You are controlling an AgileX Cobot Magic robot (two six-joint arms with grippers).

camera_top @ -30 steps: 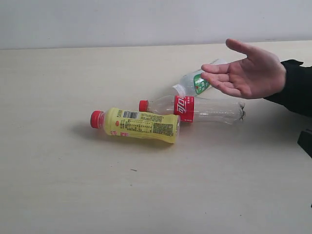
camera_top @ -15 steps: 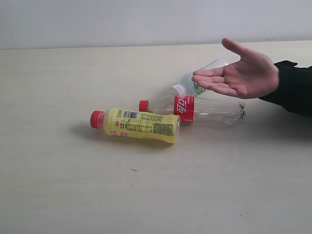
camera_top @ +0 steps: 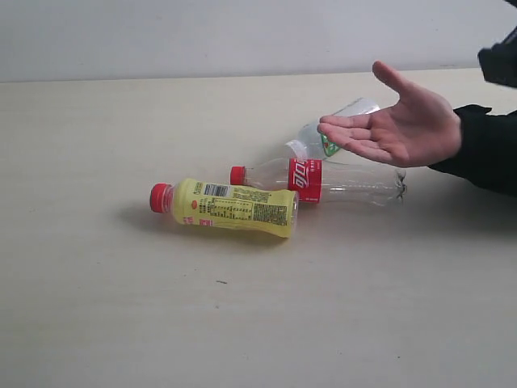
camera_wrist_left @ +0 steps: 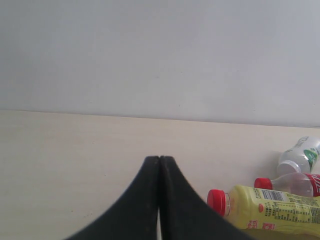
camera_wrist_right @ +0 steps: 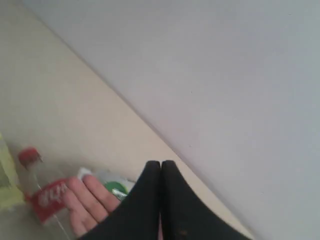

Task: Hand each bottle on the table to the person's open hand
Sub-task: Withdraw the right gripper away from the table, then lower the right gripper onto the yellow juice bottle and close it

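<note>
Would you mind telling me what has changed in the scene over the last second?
The person's open hand slid a little left, further over the green-label bottle. The right arm, earlier at the exterior view's lower right edge, now shows in its upper right corner. Nothing was gripped or released. The yellow bottle, red-label bottle and green-label one lie unmoved.

Likely a lab test bench: wide pale beige table [camera_top: 97,323] against a blank grey-white wall [camera_top: 242,36]

Coca-Cola script on red-label bottle [camera_top: 307,179], other print illegible
</note>
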